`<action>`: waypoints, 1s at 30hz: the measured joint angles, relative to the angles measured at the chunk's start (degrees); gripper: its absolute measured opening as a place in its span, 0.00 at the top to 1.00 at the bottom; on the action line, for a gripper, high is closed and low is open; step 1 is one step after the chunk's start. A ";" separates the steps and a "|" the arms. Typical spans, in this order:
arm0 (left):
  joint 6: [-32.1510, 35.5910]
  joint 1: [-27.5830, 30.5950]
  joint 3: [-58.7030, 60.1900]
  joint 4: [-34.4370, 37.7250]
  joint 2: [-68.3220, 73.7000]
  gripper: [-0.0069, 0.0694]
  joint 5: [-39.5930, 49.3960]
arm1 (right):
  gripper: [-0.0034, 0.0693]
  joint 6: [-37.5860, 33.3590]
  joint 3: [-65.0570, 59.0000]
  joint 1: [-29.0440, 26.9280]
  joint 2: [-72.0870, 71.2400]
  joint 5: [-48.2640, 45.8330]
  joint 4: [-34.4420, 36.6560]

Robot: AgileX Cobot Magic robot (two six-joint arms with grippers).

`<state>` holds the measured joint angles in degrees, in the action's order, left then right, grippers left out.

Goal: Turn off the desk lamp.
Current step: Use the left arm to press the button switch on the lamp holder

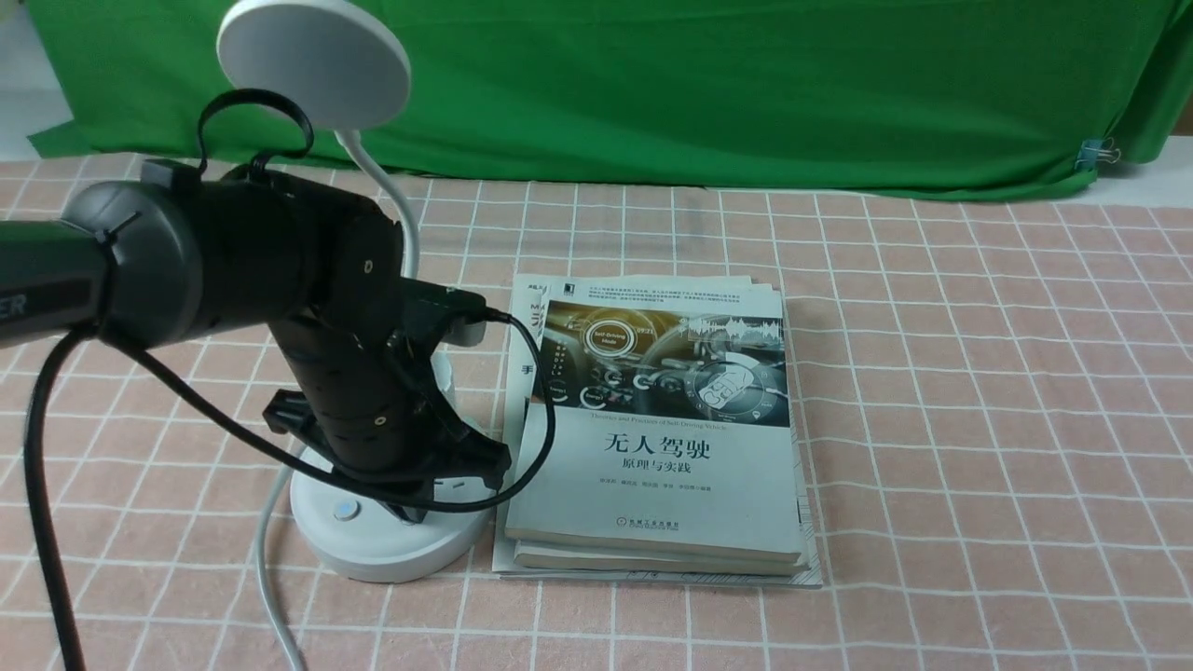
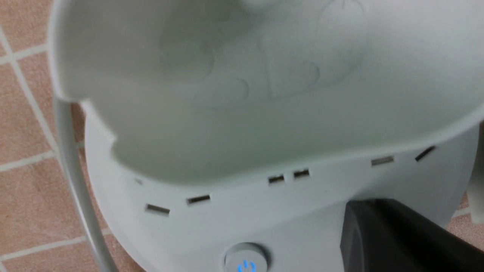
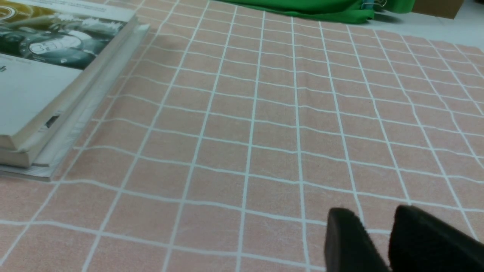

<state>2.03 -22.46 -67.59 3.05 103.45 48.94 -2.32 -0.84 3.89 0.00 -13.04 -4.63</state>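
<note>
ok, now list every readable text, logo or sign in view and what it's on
"无人驾驶" and "原理与实践": top book
"Theories and Practices of Self-Driving Vehicle", small: same cover
"Self-Driving Mode": dial pictured on that cover
"机械工业出版社": cover bottom, small
"ER", cut off by the frame: left arm
Blue power symbol, no word: button on the lamp base
Too small: author line, top-edge print

The white rectangular paperback book point(image 1: 652, 485), at centre, reads "无人驾驶", "原理与实践"; its dark dashboard photo point(image 1: 666, 363), toward twelve o'clock on the cover, reads "Self-Driving Mode". The round white plastic button point(image 2: 245, 261) bears a blue power sign.
</note>
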 joint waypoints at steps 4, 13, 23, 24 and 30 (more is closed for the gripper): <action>0.00 0.00 0.00 0.00 -0.34 0.90 -0.02 | 0.62 0.00 0.00 0.00 0.00 0.00 0.00; -0.05 0.00 -0.11 -0.24 -3.84 0.90 -0.07 | 0.62 0.00 0.00 0.00 0.00 0.00 0.00; 0.02 0.00 -0.22 0.07 0.11 0.90 0.99 | 0.62 0.00 0.00 0.00 0.00 0.00 0.00; 0.02 0.00 -0.45 0.00 0.32 0.90 1.08 | 0.62 0.00 0.00 0.00 0.00 0.00 0.00; -0.04 -0.13 -0.59 -0.12 -0.06 0.90 1.46 | 0.62 0.00 0.00 0.00 0.00 0.00 0.00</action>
<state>1.99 -22.59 -68.18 2.93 103.39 50.41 -2.32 -0.84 3.89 0.00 -13.04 -4.63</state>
